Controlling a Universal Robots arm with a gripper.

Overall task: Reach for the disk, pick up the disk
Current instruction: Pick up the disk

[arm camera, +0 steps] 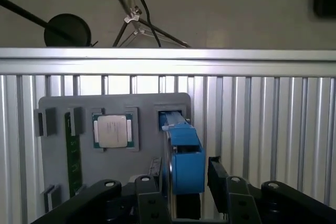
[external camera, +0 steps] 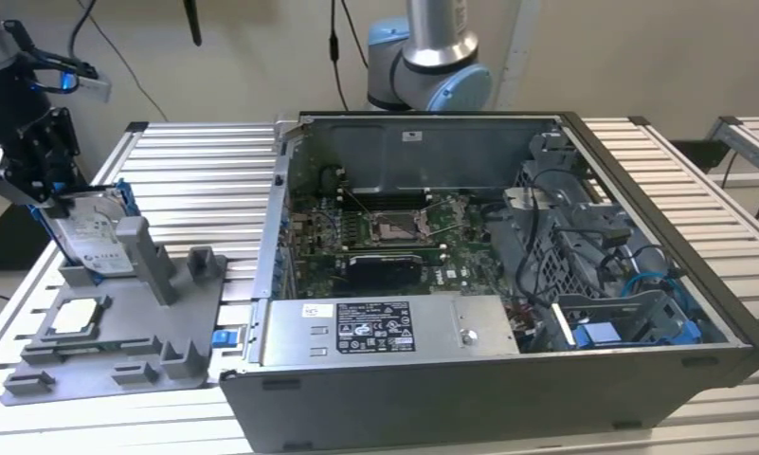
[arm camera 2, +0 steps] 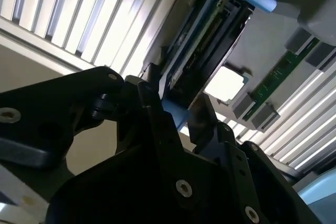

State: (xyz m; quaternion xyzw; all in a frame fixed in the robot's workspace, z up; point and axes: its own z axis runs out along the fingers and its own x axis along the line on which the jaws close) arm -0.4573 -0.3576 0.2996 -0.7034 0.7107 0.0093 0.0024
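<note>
1. The gripper [arm camera: 187,176] hangs over the disk [external camera: 95,232] with its jaws released. In the first wrist view the two black fingers [arm camera: 216,170] flank the drive's blue rail, and a thin gap shows on one side.
2. The disk stands on edge in a slot of the grey holder tray [external camera: 126,332], label face outward, at about 9 o'clock in the exterior view.
3. Within the tray, the disk's slot sits at the 11 o'clock corner. A small square chip [external camera: 76,318] lies flat in a recess toward 9 o'clock.
4. A green memory stick [arm camera: 73,156] lies in the tray beside the chip.
5. The tray rests on the slatted metal table [external camera: 189,152], just off the 9 o'clock side of the open computer case [external camera: 480,398].
</note>
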